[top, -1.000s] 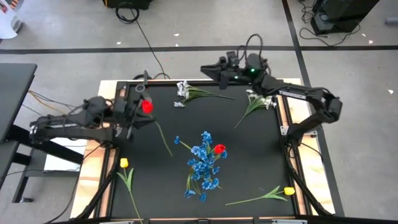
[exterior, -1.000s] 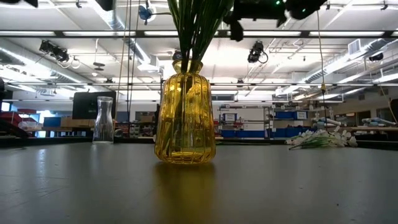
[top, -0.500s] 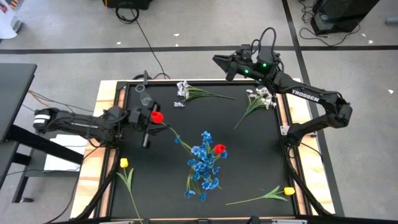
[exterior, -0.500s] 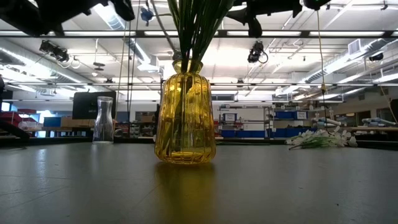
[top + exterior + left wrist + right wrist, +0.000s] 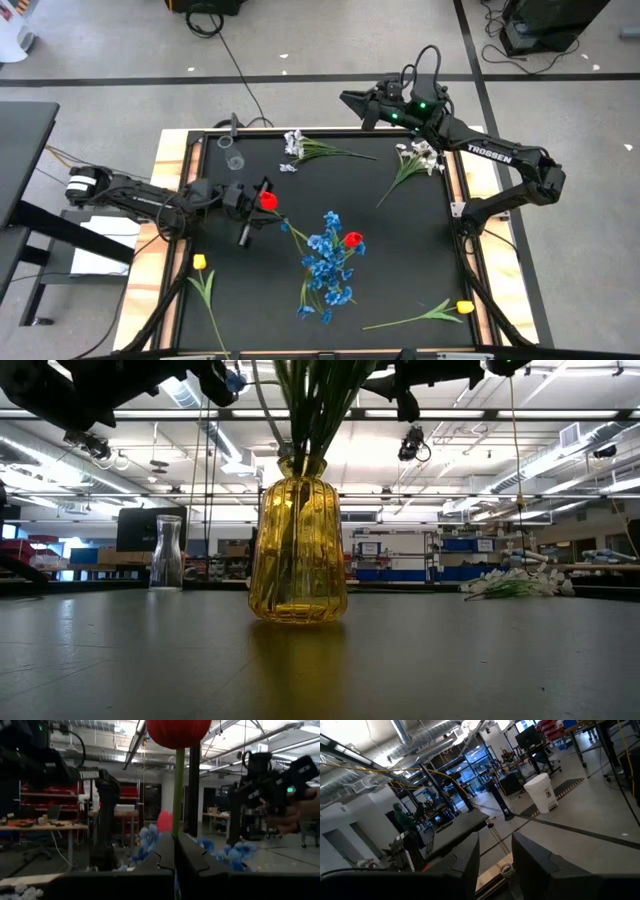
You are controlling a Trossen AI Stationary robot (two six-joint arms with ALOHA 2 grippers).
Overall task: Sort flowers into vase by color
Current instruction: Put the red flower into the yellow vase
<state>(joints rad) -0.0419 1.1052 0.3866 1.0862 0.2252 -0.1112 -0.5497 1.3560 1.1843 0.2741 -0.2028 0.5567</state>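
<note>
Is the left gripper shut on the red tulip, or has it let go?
Shut on it. In the left wrist view the left gripper has its fingers closed against the red tulip's stem, the bloom standing above them.

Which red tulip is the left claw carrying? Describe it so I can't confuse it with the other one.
Start at the black table mat and find the left arm reaching in from its left edge. The left claw is shut on the stem of the held red tulip. The other red tulip sits among the blue sprays at centre.
</note>
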